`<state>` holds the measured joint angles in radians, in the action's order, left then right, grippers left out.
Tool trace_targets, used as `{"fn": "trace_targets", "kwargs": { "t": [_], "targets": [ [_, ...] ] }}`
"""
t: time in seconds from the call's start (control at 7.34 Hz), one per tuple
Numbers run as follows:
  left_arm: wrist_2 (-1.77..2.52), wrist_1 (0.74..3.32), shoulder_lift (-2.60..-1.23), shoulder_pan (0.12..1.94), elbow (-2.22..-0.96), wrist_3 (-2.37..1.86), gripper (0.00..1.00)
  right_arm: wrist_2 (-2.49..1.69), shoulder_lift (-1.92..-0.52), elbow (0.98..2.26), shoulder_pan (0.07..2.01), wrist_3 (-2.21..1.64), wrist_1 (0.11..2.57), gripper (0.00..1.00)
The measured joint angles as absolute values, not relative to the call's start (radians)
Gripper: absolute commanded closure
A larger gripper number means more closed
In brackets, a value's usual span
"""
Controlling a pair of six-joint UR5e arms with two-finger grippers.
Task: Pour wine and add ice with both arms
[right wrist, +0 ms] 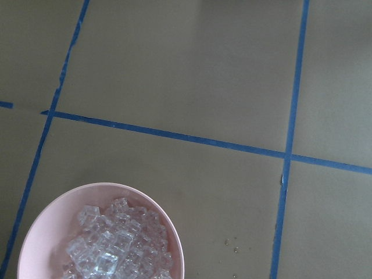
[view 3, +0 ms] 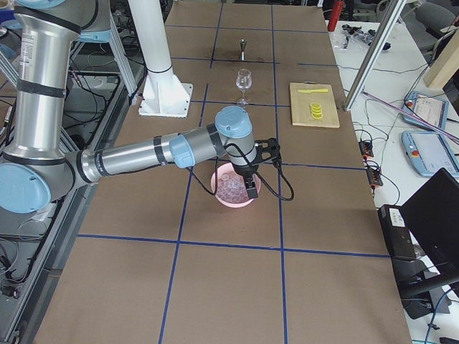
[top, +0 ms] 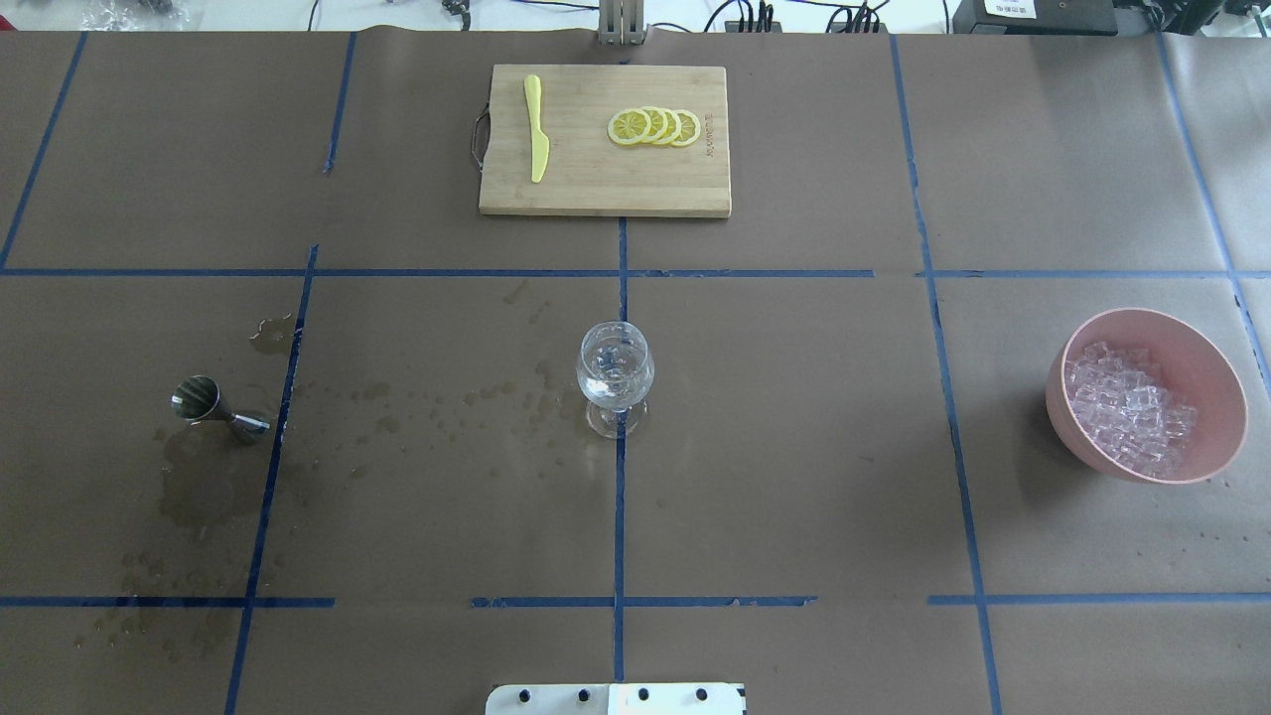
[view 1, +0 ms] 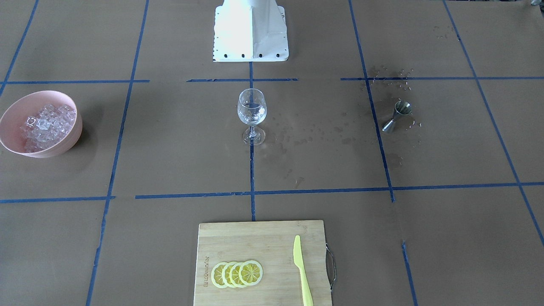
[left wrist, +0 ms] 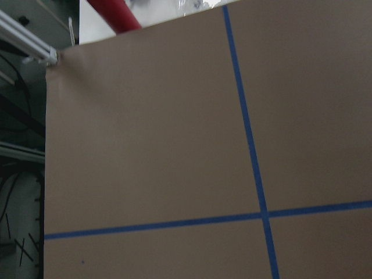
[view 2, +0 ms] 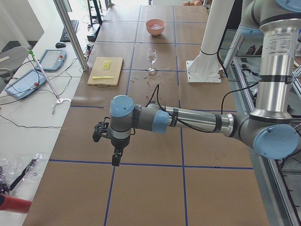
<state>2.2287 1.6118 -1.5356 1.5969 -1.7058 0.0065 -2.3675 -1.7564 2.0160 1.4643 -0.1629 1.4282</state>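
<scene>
I see the wine (top: pixel 614 389) glass (top: pixel 615 356) at table centre | ice (top: pixel 1130 409) heaped in pink bowl (top: pixel 1219 395), 3 o'clock of glass in the overhead view | jigger (top: pixel 213 407) on its side at 9 o'clock | left gripper (view 2: pixel 115 159), right gripper (view 3: pixel 252 189): I cannot tell how the jaws stand

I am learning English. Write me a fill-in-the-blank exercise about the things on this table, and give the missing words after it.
1. The ice is heaped in a bowl whose colour is ____.
2. The metal jigger is on the robot's ____ side of the wine glass.
3. The number of lemon slices on the cutting board is ____.
4. The wine glass stands ____ on its foot.

Missing words: pink; left; four; upright.
</scene>
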Motion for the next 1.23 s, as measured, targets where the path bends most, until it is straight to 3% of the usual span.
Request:
{"fn": "trace_targets", "kwargs": {
  "t": [0.41,0.68,1.23],
  "targets": [
    [2.372,1.697,-1.393,1.603,-1.779,0.020,0.00,-2.300,-1.818,2.025,1.278,-0.323,1.263,0.01],
    [2.380,1.731,-1.383,1.603,-1.787,0.019,0.00,-2.153,-1.866,2.019,1.089,-0.601,1.054,0.24],
    [2.382,1.750,-1.384,1.602,-1.789,0.018,0.00,-1.929,-1.893,1.916,0.866,-0.866,0.830,0.34]
  ]
}}
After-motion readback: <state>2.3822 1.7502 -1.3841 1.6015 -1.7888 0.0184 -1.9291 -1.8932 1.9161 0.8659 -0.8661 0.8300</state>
